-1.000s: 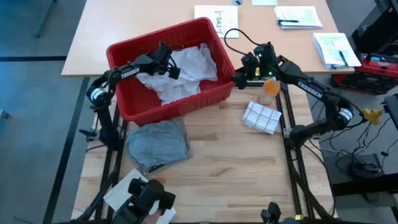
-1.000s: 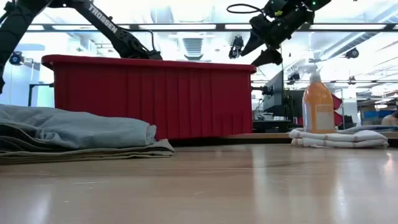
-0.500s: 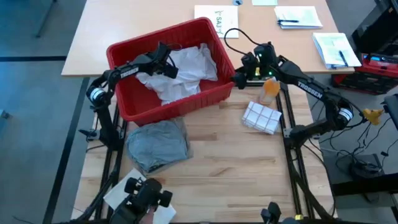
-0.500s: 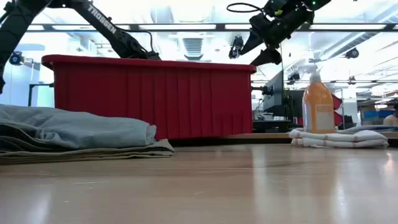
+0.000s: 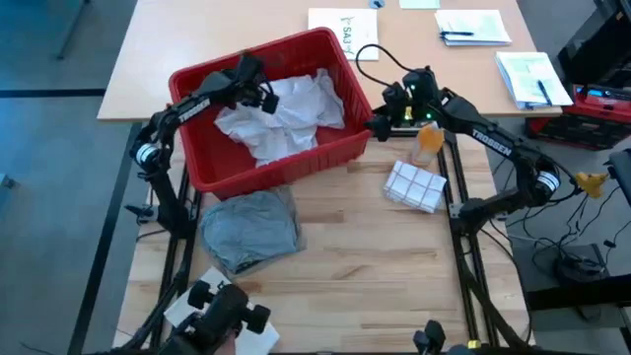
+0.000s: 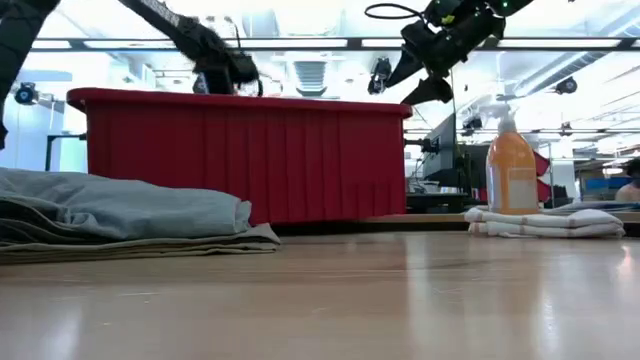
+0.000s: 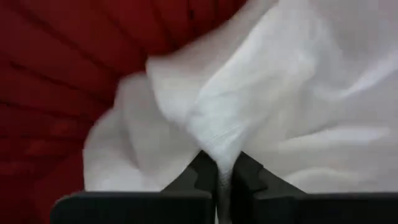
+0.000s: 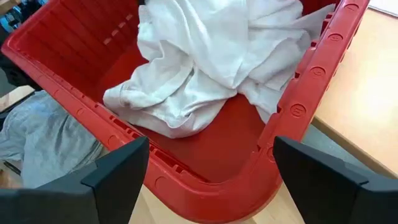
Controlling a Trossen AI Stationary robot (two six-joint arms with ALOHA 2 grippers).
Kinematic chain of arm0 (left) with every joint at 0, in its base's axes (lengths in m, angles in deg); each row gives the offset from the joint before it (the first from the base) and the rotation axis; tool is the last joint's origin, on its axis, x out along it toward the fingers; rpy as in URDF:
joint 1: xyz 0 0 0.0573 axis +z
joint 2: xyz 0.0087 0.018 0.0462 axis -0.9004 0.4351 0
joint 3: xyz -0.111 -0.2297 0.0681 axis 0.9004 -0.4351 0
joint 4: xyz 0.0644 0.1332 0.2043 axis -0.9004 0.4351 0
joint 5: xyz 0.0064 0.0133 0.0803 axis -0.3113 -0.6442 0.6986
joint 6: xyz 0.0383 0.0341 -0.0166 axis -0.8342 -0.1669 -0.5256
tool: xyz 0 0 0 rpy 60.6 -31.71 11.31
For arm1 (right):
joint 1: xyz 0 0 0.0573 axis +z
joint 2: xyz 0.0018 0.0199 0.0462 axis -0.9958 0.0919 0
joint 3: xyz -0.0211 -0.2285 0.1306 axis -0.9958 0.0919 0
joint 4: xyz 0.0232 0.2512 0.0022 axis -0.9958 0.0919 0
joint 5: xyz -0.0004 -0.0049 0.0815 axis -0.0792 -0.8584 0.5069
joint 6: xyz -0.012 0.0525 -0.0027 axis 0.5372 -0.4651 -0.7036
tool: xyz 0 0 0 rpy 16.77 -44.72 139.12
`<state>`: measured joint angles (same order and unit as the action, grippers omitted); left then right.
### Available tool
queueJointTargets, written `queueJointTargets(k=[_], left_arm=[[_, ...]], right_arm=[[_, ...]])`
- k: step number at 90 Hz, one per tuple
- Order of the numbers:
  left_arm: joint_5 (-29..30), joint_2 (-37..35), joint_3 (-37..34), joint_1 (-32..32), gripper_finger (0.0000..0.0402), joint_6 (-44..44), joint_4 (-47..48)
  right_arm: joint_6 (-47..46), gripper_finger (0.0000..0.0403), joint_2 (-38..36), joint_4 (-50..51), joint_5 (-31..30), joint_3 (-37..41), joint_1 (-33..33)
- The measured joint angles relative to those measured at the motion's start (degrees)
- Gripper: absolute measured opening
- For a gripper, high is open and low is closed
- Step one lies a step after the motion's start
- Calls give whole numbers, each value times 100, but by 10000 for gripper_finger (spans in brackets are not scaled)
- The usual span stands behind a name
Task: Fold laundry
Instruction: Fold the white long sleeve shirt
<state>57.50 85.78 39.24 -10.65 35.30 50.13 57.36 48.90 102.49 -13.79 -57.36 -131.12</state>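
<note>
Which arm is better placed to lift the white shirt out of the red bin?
Left. The left gripper is shut on a fold of the white shirt inside the red bin. The right gripper hangs open outside the bin's corner, holding nothing.

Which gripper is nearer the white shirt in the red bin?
Left. The left gripper pinches the white shirt inside the red bin; the right gripper hovers open outside it.

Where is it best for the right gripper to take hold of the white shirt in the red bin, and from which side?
Probably the loose crumpled edge of the white shirt lying low toward the right gripper, reached from above over the red bin's near wall. The left gripper already pinches a raised fold at the far side.
</note>
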Motion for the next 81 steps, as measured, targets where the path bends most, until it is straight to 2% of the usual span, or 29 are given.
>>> queueJointTargets(k=[29, 44, 56, 67, 75, 81], left_arm=[[-40, -579, 2588, -580, 0, 72, 1444], [-35, -865, 4067, -1159, 0, 489, 1392], [-338, -1731, 3498, -1751, 0, 931, 219], [-386, -2187, 3094, -2557, 0, 879, 39], [-744, -2315, 2901, -3121, 0, 648, -38], [-871, -2313, 2742, -3785, 0, 605, -138]], right_arm=[[0, 331, -1, 0, 0, 0, 0], [1, 328, -1, 0, -2, 0, 0], [2, 332, -1, -3, -2, 0, 0], [2, 333, -1, -2, -5, 0, 0], [2, 330, -1, -2, -2, 0, 0], [2, 328, -3, -2, -4, 0, 0]])
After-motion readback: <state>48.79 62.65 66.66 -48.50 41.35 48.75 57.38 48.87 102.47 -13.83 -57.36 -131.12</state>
